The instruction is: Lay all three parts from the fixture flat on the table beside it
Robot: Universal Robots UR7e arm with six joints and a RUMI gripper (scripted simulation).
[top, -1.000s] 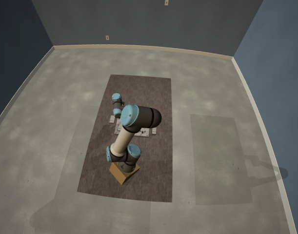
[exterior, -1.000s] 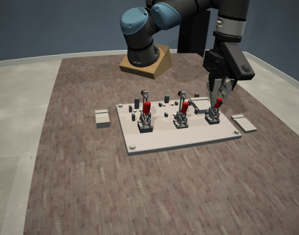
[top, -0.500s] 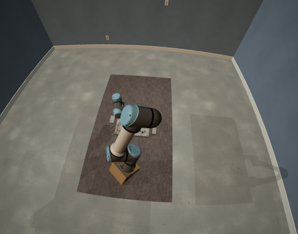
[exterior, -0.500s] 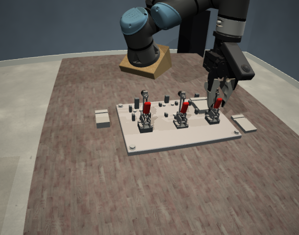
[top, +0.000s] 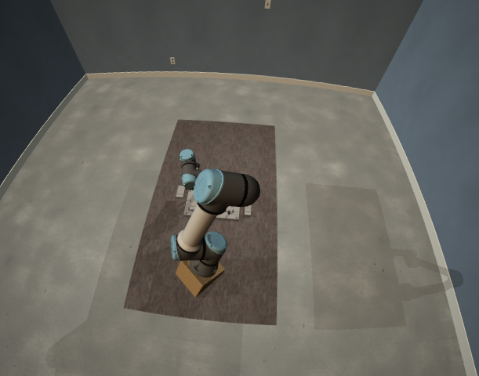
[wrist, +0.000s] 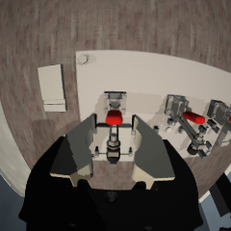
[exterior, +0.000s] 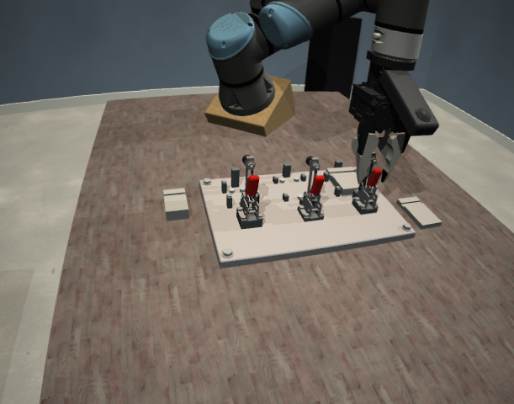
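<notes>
The pale fixture plate bears three clamps with red handles and raised arms. My gripper is open, its fingers on both sides of the red handle of the clamp at the right in the exterior view, with gaps beside it. One pale part lies on the plate behind that clamp, partly hidden by a finger. A second part lies flat on the table beside the plate. The third part lies flat beyond the opposite end.
The middle clamp and the far clamp stand along the plate. Dark upright posts and small pins rise from it. The arm's wooden base block stands behind the fixture.
</notes>
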